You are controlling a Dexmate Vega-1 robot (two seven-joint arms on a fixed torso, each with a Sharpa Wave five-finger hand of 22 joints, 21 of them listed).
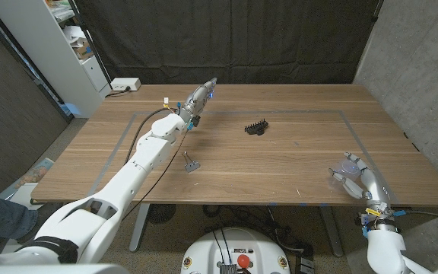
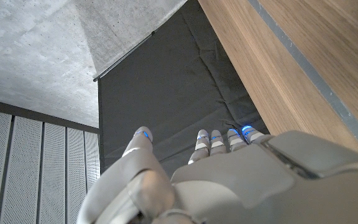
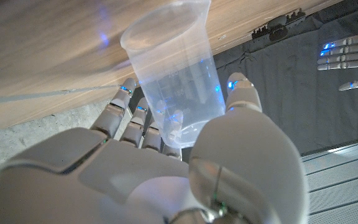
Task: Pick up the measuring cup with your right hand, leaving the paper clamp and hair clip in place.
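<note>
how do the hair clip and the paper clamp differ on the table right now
The hair clip is solid black with a toothed edge; the paper clamp is smaller and thinner, greyish metal with a dark end. The hair clip sits near the table's middle; the paper clamp lies nearer the front edge, beside the left arm. Both rest on the wood untouched, while the right hand holds the measuring cup.
</note>
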